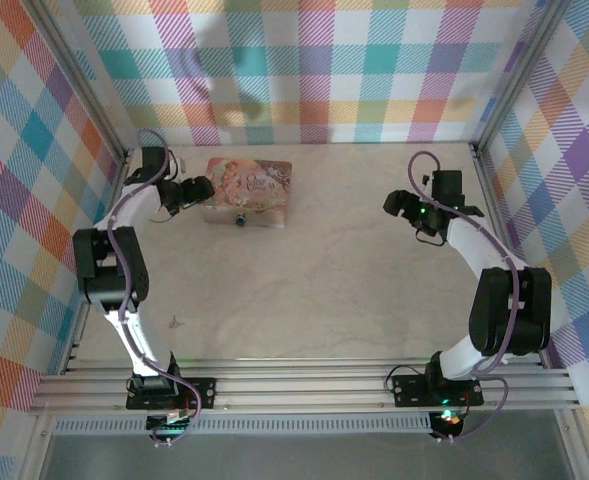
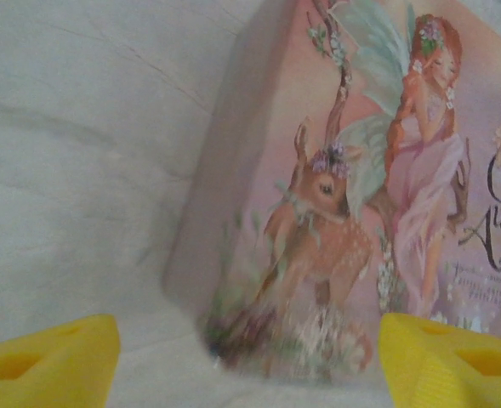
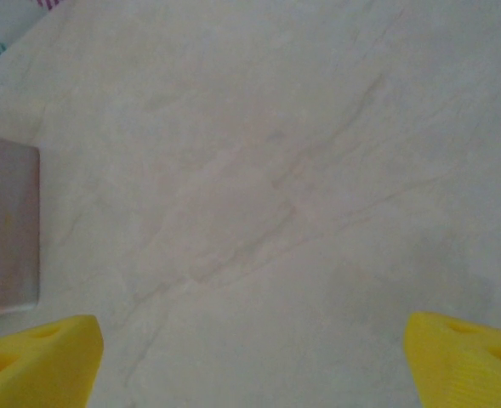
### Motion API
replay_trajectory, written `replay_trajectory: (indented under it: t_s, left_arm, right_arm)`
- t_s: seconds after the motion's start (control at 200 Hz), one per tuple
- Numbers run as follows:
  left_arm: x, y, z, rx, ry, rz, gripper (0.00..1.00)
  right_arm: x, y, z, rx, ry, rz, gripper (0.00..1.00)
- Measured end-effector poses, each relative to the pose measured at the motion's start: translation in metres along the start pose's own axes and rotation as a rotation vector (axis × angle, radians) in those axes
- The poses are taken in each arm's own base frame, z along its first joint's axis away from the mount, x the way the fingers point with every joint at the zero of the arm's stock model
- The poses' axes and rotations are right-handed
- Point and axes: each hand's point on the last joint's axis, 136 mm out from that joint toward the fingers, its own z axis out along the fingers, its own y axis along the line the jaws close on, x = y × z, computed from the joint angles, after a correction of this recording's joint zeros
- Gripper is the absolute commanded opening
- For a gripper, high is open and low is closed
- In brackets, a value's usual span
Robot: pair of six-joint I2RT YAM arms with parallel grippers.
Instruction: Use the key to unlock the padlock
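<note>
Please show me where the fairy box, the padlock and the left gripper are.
fairy box (image 1: 252, 183): top view, middle of its lid.
padlock (image 1: 241, 220): top view, its blue body.
left gripper (image 1: 204, 187): top view, between its fingertips.

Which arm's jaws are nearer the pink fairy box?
The left arm's jaws, open right beside the pink fairy box, at its left end. The right arm's jaws hang over bare table, far to its right.

Left arm (image 1: 114, 270) reaches up the left side with elbow bent, left gripper (image 1: 196, 188) pointing right toward the middle, jaws wide apart, yellow fingertips (image 2: 46, 361) at the wrist view's bottom corners. Right arm (image 1: 504, 300) mirrors it on the right side, right gripper (image 1: 399, 204) pointing left, jaws spread wide too.
</note>
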Motion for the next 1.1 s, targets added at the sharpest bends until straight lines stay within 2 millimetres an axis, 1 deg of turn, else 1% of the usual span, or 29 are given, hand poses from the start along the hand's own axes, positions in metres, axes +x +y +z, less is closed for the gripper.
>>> replay_trajectory:
  t_s: [0.075, 0.15, 0.25, 0.34, 0.41, 0.49, 0.59, 0.665, 0.77, 0.845, 0.885, 0.915, 0.955, 1.015, 1.1]
  left_arm:
    - [0.003, -0.002, 0.016, 0.035, 0.046, -0.014, 0.64]
    - [0.007, -0.004, 0.027, 0.065, 0.083, -0.027, 0.57]
    - [0.008, -0.012, 0.027, 0.103, 0.098, -0.027, 0.51]
    - [0.014, -0.016, 0.029, 0.125, 0.114, -0.024, 0.48]
    - [0.020, -0.021, 0.029, 0.139, 0.119, -0.015, 0.47]
    - [0.032, -0.031, 0.029, 0.152, 0.129, 0.003, 0.45]
    - [0.054, -0.055, 0.030, 0.174, 0.158, 0.041, 0.44]
    - [0.075, -0.082, 0.033, 0.194, 0.186, 0.087, 0.44]
    - [0.111, -0.126, 0.038, 0.235, 0.229, 0.156, 0.43]
    - [0.136, -0.154, 0.039, 0.261, 0.255, 0.199, 0.43]
    - [0.148, -0.167, 0.040, 0.271, 0.267, 0.225, 0.43]
    - [0.153, -0.174, 0.039, 0.263, 0.260, 0.239, 0.43]
    - [0.157, -0.178, 0.038, 0.246, 0.252, 0.246, 0.43]
    - [0.163, -0.184, 0.039, 0.238, 0.249, 0.243, 0.43]
    - [0.170, -0.193, 0.039, 0.220, 0.236, 0.237, 0.43]
  right_arm:
    - [0.008, 0.004, 0.000, -0.019, 0.033, 0.023, 0.89]
    - [0.013, 0.007, 0.001, -0.036, 0.059, 0.040, 0.88]
    - [0.023, 0.010, 0.005, -0.048, 0.102, 0.063, 0.88]
    - [0.030, 0.014, 0.011, -0.051, 0.142, 0.076, 0.88]
    - [0.031, 0.020, 0.015, -0.057, 0.164, 0.082, 0.88]
    - [0.028, 0.032, 0.020, -0.076, 0.178, 0.075, 0.88]
    - [0.022, 0.052, 0.029, -0.112, 0.194, 0.056, 0.88]
    - [0.023, 0.069, 0.038, -0.142, 0.218, 0.041, 0.88]
    - [0.034, 0.089, 0.051, -0.175, 0.272, 0.015, 0.87]
    - [0.045, 0.096, 0.056, -0.189, 0.308, 0.005, 0.87]
    - [0.050, 0.098, 0.056, -0.188, 0.324, 0.001, 0.87]
    - [0.055, 0.093, 0.057, -0.158, 0.333, -0.005, 0.86]
    - [0.056, 0.092, 0.056, -0.156, 0.338, -0.006, 0.86]
    - [0.052, 0.085, 0.055, -0.147, 0.329, 0.000, 0.85]
    - [0.053, 0.077, 0.052, -0.128, 0.318, -0.005, 0.84]
